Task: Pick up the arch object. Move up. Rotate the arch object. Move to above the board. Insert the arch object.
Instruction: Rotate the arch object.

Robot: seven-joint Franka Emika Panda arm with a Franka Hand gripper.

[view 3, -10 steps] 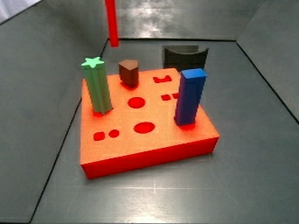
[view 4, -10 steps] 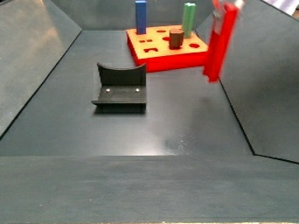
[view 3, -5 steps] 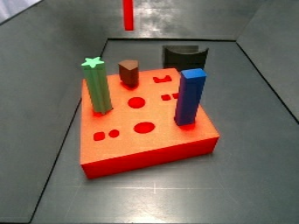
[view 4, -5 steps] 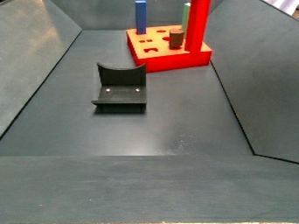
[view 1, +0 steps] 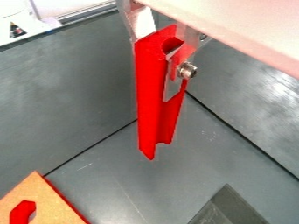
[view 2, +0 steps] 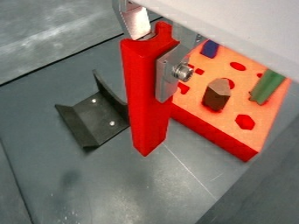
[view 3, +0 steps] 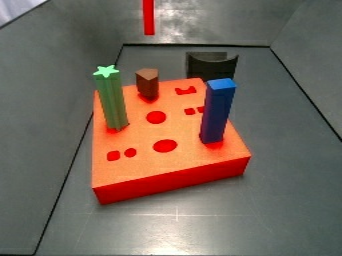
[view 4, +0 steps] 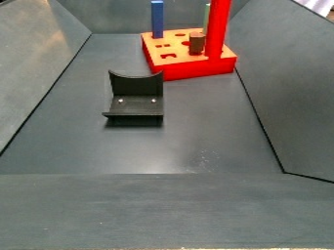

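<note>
Gripper [view 1: 177, 54] is showing in both wrist views, its jaws closed on the top of the arch object [view 1: 156, 96], which is hanging upright well clear of the floor. In a wrist view a corner of the board [view 1: 35, 202] is peeking in below and off to the side of the bar's lower end. In a wrist view the gripper [view 2: 163, 66] is clamping the arch object [view 2: 146, 92], a silver finger [view 2: 183, 72] pressing against its side; beyond it the board [view 2: 222, 105] is lying with a brown peg [view 2: 218, 94] standing in it, and the fixture [view 2: 91, 118] is sitting on the floor on the other side.

In a side view only the bar's lower end [view 3: 147, 17] is showing, high behind the board [view 3: 166, 150], where a green star peg [view 3: 110, 97] and a blue pillar [view 3: 218, 110] are standing. In a side view the bar [view 4: 220, 25] is hanging in front of the board [view 4: 188, 55], the fixture [view 4: 133, 98] nearer the camera.

Compared with a second ago the bar is sitting higher and has swung across toward the board; over the last half second it is hardly shifting. Lifting and turning appear done, and the bar is holding still beside the board.
</note>
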